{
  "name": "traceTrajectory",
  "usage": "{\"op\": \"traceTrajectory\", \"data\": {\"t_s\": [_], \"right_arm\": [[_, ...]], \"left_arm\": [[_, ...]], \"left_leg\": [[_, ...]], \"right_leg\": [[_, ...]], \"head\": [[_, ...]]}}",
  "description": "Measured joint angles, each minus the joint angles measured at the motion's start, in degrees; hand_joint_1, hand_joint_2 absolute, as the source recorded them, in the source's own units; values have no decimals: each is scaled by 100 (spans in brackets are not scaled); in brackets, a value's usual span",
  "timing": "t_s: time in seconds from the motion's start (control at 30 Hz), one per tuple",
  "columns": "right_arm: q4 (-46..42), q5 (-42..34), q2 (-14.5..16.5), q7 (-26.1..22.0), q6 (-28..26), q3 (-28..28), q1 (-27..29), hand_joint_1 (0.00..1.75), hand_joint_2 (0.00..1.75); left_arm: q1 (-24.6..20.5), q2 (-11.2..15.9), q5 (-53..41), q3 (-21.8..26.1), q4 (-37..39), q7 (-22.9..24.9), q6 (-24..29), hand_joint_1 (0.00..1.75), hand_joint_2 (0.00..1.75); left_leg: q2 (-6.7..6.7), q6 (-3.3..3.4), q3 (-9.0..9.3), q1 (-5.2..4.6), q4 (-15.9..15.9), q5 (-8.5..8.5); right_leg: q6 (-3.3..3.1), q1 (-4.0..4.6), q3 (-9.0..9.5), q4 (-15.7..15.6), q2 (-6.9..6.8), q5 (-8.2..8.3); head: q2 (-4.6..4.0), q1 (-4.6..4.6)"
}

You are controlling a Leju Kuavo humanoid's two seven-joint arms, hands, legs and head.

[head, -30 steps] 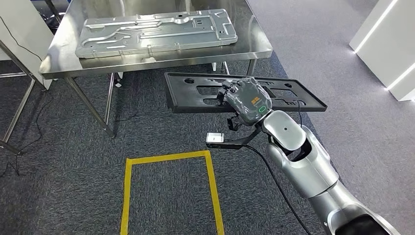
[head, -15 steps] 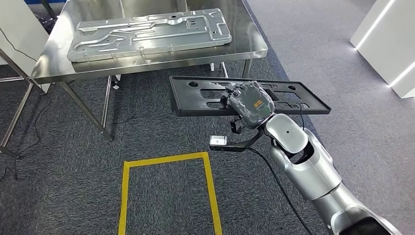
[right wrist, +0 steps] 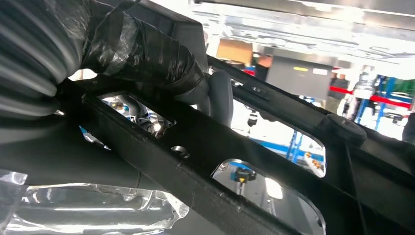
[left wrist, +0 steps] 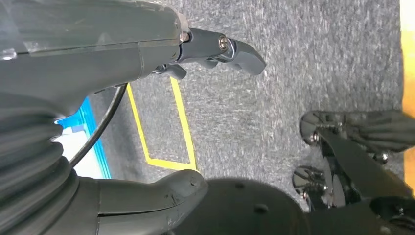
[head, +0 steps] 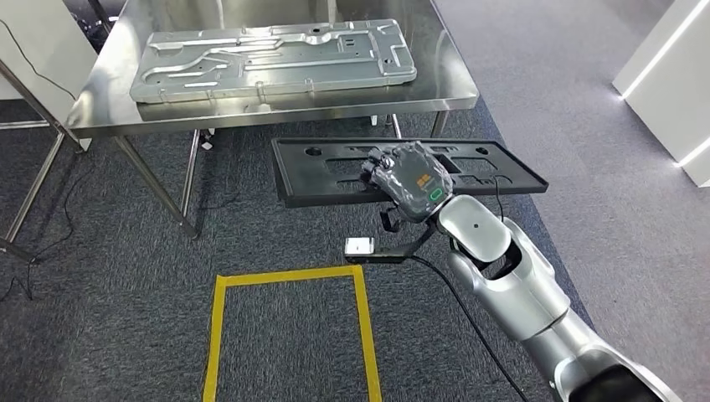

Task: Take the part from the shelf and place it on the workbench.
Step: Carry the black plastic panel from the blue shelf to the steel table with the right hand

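Gripping the black part, your right hand holds it level, above tabletop height, just short of the edge at frame center.

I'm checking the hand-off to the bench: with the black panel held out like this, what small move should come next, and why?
Probably carry the long black plastic panel forward over the steel workbench. The right hand grips it near its middle, level, over the carpet just short of the bench's near edge. A silver stamped metal plate lies on the top, leaving a bare strip in front.

The right hand is extended forward and gripping, while the left hand hangs with fingers apart.
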Motion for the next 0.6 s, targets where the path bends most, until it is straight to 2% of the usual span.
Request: {"op": "traceTrajectory", "data": {"t_s": [0.07,0.1,0.13,0.17,0.2,0.27,0.3,0.33,0.4,0.5,0.53,0.6], "right_arm": [[42,-5,56,-4,6,39,-69,175,175],[67,-5,88,-7,15,66,-93,175,175],[96,-5,121,-9,29,97,-107,175,175],[126,-5,155,-10,49,131,-113,175,175],[158,-4,196,-10,72,166,-119,175,175],[213,4,284,-3,112,228,-159,175,175],[249,13,337,4,136,263,-200,175,175],[286,25,400,11,161,302,-251,175,175],[368,41,533,26,198,379,-339,175,175],[469,46,701,64,196,444,-411,175,175],[503,46,752,80,193,467,-439,175,175],[567,50,839,103,189,520,-481,175,175]], "left_arm": [[-10,-1,12,1,-1,-1,-2,0,175],[-18,0,19,2,-2,0,-3,0,175],[-24,1,28,2,-3,0,-4,0,175],[-24,2,42,3,-4,1,-5,0,175],[-19,2,54,4,-4,1,-9,0,175],[-6,2,75,8,-4,1,-19,0,175],[-7,3,86,10,-4,0,-28,0,175],[-10,5,99,14,-4,-1,-38,0,175],[-21,13,122,22,-4,-2,-57,0,175],[-18,49,132,32,-11,-1,-68,0,175],[-15,63,133,37,-13,0,-72,0,175],[-12,80,141,46,-13,-1,-80,0,175]], "left_leg": [[-9,47,76,14,-48,-20],[-16,68,99,11,-47,-42],[-29,79,122,9,-42,-68],[-49,80,154,8,-36,-100],[-70,74,195,8,-27,-136],[-107,46,289,9,-8,-225],[-116,19,320,-2,6,-268],[-122,-9,334,-9,12,-301],[-120,-72,342,-21,4,-338],[-91,-172,335,-10,111,-437],[-74,-208,230,-3,332,-536],[-42,-267,-186,16,1060,-799]], "right_leg": [[31,-7,-302,566,33,-246],[41,-9,-542,957,40,-383],[50,-10,-765,1285,44,-455],[54,-12,-911,1437,46,-407],[51,-14,-948,1374,47,-241],[14,-14,-732,705,55,281],[-16,-2,-589,354,64,454],[-52,9,-487,103,74,538],[-119,37,-421,-55,90,493],[-224,5,-326,-131,85,437],[-258,-10,-275,-156,77,417],[-301,-10,-196,-170,65,357]], "head": [[0,1],[0,0],[0,0],[0,0],[0,0],[0,0],[0,1],[0,-1],[0,-1],[0,-3],[0,-3],[0,-4]]}}
